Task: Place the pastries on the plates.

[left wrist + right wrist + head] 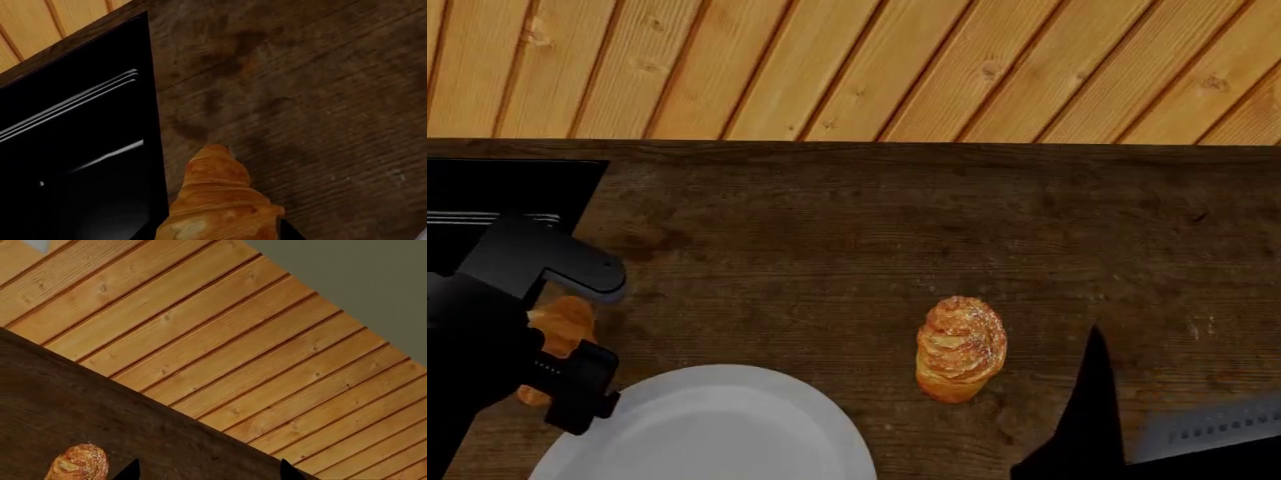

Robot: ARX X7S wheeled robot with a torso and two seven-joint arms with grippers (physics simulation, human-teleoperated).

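Note:
A curved ridged croissant (217, 197) sits between the jaws of my left gripper (223, 233), which is shut on it. In the head view this gripper (567, 335) and the croissant (561, 325) are at the table's left, just beyond the rim of a white plate (714, 430). An oval puff pastry (961, 348) lies on the dark wood right of the plate. My right gripper (1094, 415) is at the lower right, to the right of the puff pastry. Its jaws (209, 472) are open and empty, with the puff pastry (79, 462) off to one side.
A black glossy box-like object (507, 200) stands at the table's back left, right beside the croissant (73, 150). A light wooden plank wall (854, 70) rises behind the table's far edge. A white sliver of the plate rim (422, 234) shows in the left wrist view.

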